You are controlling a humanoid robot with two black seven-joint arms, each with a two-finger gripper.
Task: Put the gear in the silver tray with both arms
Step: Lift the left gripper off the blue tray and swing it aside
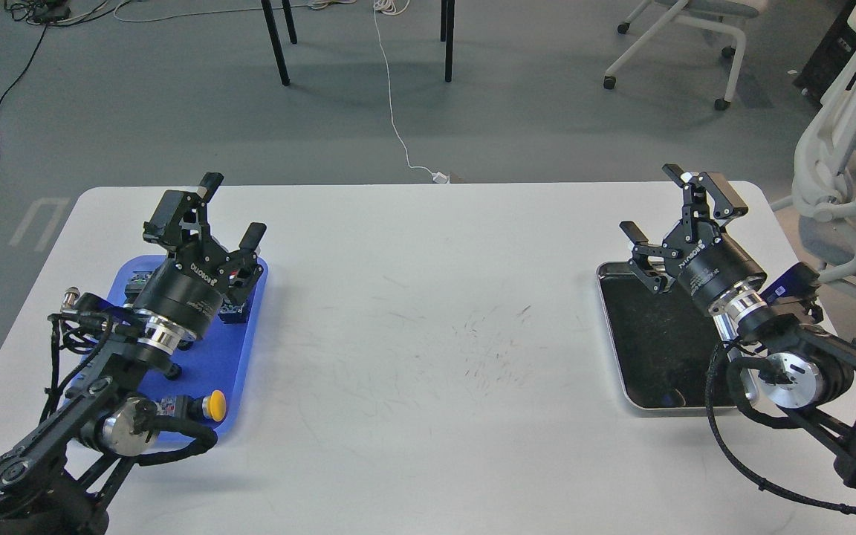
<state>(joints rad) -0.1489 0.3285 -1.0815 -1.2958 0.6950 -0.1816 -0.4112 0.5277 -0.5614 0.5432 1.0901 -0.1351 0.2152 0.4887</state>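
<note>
The silver tray (613, 343), shiny-rimmed with a dark bottom, lies at the right of the white table. My right gripper (662, 202) hovers over the tray's far edge, open, with nothing between its fingers. At the left, my left gripper (232, 209) is raised above the blue plastic tray (229, 371), open and holding nothing. The gear is hidden or cannot be picked out among the small parts on the blue tray, which my left arm partly covers.
On the blue tray are a dark blue block (235, 309) and a yellow-capped part (213, 406). A scuffed stretch of white table (428, 327) lies between the trays. Office chairs (837, 171) stand beyond the right edge, and cables and table legs on the floor behind.
</note>
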